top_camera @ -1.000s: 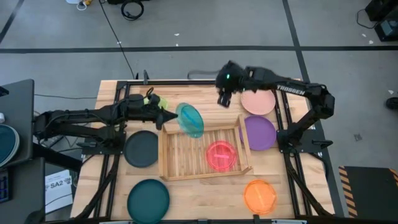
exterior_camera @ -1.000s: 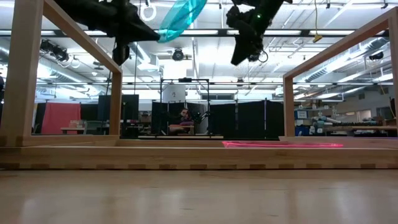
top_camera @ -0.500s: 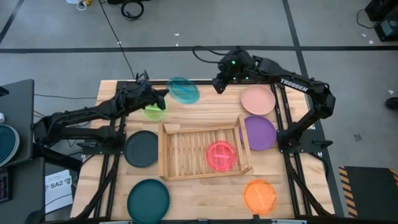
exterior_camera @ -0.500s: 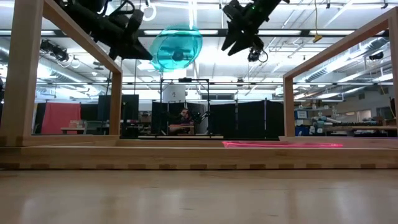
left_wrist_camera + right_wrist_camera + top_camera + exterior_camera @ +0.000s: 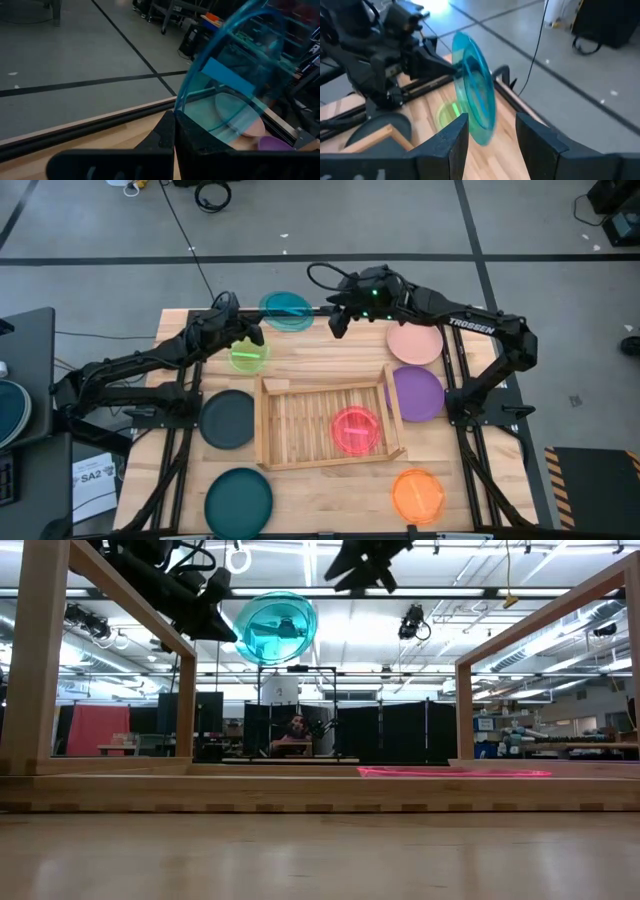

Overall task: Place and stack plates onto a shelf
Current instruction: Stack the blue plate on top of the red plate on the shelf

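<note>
— Two arms are up over the bench's far edge. Which one has the plate?
— The left gripper point(image 5: 252, 332) is clenched on the rim of the teal see-through plate point(image 5: 287, 310), holding it in the air near the far edge, left of centre. In the low view the plate point(image 5: 277, 628) stands almost on edge.
— And the right gripper point(image 5: 336, 320)?
— Released, fingers point(image 5: 446, 145) spread, just beside the plate and not touching it.
— Where is the shelf point(image 5: 268, 456)?
— Mid-bench, with a small pink plate point(image 5: 355, 430) lying in its right half.
— The rest?
— A lime plate point(image 5: 247, 357) near the far left, dark grey plate point(image 5: 227, 419) at the shelf's left side, large teal plate point(image 5: 239, 501) by the near left corner, orange plate point(image 5: 417, 495) near the near right corner, purple plate point(image 5: 417, 394) and pale pink plate point(image 5: 415, 342) along the right.
</note>
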### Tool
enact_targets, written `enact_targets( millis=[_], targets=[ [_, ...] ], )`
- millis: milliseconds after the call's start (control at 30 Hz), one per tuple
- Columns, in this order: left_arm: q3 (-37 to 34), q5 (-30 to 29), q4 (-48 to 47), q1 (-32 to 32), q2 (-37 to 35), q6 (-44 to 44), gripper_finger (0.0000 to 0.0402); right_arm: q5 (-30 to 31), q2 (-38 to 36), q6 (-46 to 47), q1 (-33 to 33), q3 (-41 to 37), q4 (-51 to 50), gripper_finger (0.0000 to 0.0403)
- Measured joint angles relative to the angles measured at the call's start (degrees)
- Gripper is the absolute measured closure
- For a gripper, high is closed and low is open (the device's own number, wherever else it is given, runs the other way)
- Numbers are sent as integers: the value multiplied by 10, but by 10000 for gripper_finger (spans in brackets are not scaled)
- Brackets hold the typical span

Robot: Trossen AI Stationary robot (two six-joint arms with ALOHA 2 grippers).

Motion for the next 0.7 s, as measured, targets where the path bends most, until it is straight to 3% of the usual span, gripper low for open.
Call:
enact_targets(
  millis=[400, 700],
  targets=[
    [0, 0, 0, 0, 0, -2, 399, 25, 0, -6, 27, 0, 17, 234],
    [0, 0, 0, 0, 0, -2, 399, 27, 1, -29, 27, -94, 172, 234]
  ],
)
